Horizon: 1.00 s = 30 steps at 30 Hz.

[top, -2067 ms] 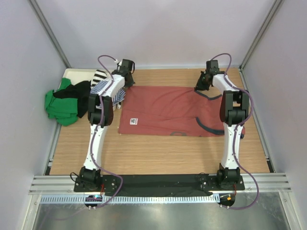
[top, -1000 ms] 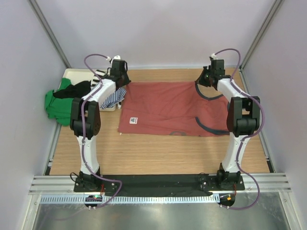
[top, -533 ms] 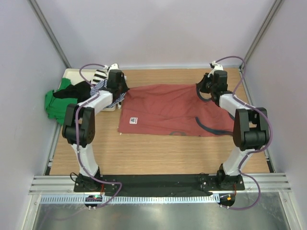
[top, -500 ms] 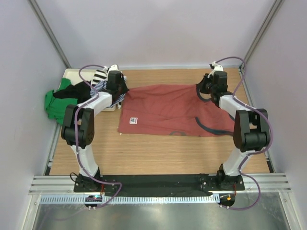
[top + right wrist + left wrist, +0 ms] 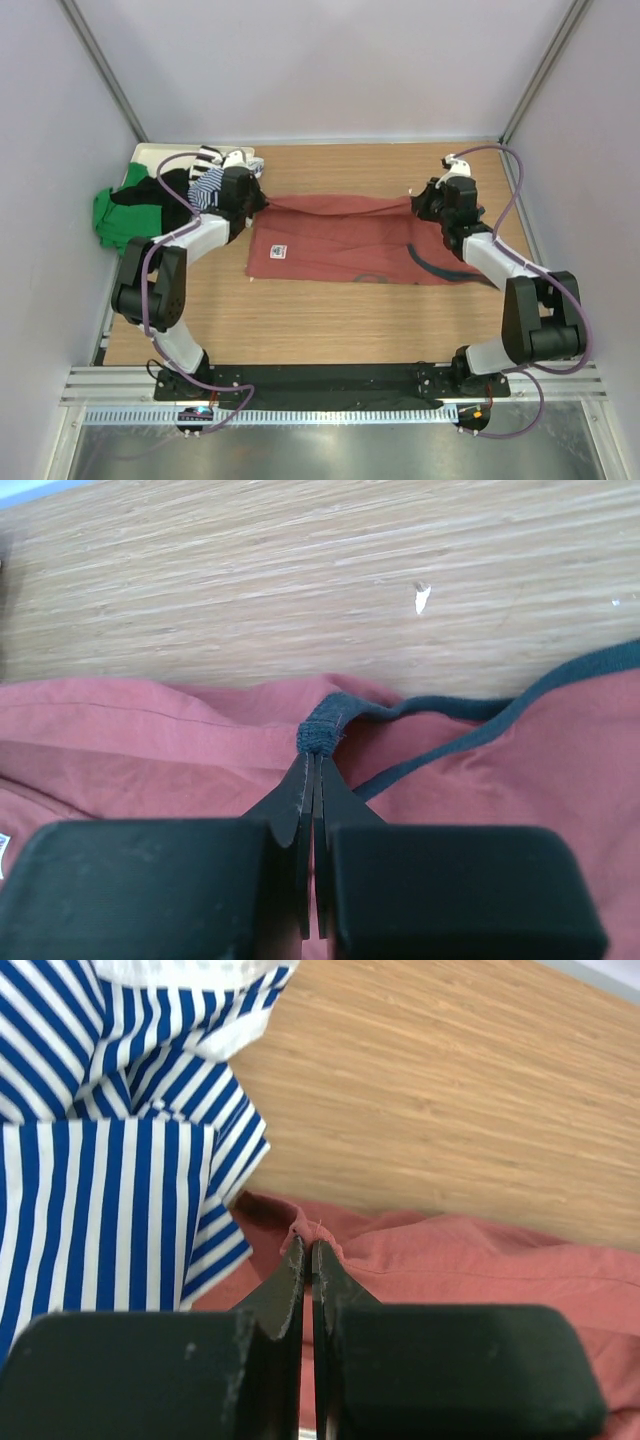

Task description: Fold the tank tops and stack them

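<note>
The brick-red tank top [image 5: 340, 240] with dark grey trim and a small printed logo [image 5: 279, 253] lies on the wooden table, its far edge lifted and drawn toward me. My left gripper [image 5: 262, 203] is shut on the red hem corner [image 5: 308, 1235]. My right gripper [image 5: 418, 203] is shut on the dark grey trim [image 5: 322, 736] at the far right corner. The navy-and-white striped tank top [image 5: 208, 183] lies at the far left, close beside my left gripper; it also shows in the left wrist view [image 5: 110, 1170].
A pile of green [image 5: 122, 220], black and striped tops sits at the far left over a white tray [image 5: 150, 152]. Grey walls enclose the table on three sides. Bare wood [image 5: 330, 320] lies between the red top and the arm bases.
Both grippers have pulled the red top's far edge toward the near side, lifting it off the table. Both arms have drawn back and risen.
</note>
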Tool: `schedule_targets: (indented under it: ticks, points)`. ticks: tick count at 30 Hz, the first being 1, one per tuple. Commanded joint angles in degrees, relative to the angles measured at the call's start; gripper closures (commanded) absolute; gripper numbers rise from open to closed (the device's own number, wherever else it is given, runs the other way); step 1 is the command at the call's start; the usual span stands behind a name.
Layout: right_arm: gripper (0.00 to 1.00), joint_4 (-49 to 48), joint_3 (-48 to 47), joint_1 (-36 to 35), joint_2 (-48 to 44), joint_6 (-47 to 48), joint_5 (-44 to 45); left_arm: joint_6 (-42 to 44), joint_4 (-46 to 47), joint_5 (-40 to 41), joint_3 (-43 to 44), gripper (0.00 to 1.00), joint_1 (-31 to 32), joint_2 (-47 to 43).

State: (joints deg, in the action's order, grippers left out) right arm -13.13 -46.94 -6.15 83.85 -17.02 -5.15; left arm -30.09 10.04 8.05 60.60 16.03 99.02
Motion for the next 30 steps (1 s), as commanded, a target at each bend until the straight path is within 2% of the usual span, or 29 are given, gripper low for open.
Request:
schedule_targets:
  ticks: [1, 13, 21, 30]
  points:
    - [0.99, 0.73, 1.76, -0.35, -4.83, -1.70, 2.95, -0.85, 2.97, 2.67, -2.23, 1.00, 0.67, -4.10]
    - [0.98, 4.60, 8.61, -1.32, -6.68, -7.15, 1.54, -1.73, 2.88, 4.42, -12.16, 1.00, 0.93, -8.23]
    - [0.98, 8.73, 9.76, -1.23, -5.46, -8.73, 3.04, -1.20, 1.47, 3.37, -14.19, 1.00, 1.02, -7.97]
    - [0.98, 7.76, 12.05, -1.23, -7.21, -10.84, 4.88, -0.76, 2.17, 2.84, -16.12, 1.00, 1.02, -8.93]
